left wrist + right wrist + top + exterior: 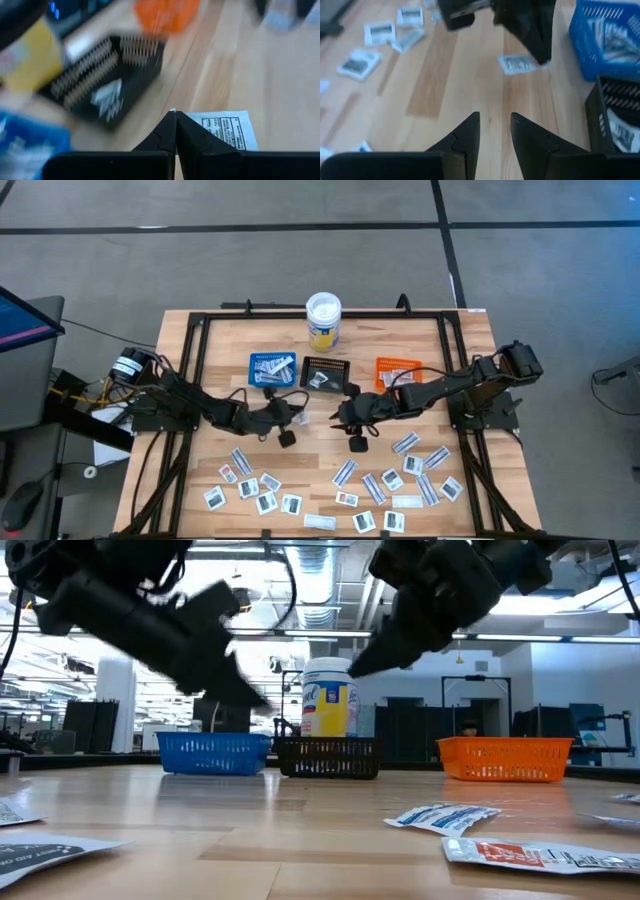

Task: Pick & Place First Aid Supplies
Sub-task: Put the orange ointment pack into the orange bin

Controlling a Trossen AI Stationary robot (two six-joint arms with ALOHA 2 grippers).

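Observation:
Many small white first aid packets (pixel 345 480) lie flat across the near half of the wooden table. My left gripper (pixel 292 416) hangs mid-table, in front of the blue basket (pixel 272 370), shut on one white packet with dark print (pixel 227 129). That packet also shows below the gripper in the right wrist view (pixel 517 64). My right gripper (pixel 495 120) stands open just to its right, in front of the black basket (pixel 325 373), with only bare wood between its fingers. My left gripper pinches the packet between its two shut fingers, near one edge (pixel 200 122). Most of the packet sticks out to one side of the fingers. It is lifted clear of the table and hangs just below the fingertips (pixel 540 55).
An orange basket (pixel 397 370) stands in line with the blue and black ones along the far side; blue and black hold packets. Behind them is a white-lidded, yellow-labelled tub (pixel 323 320). A black frame (pixel 200 320) borders the table. The two grippers are close together.

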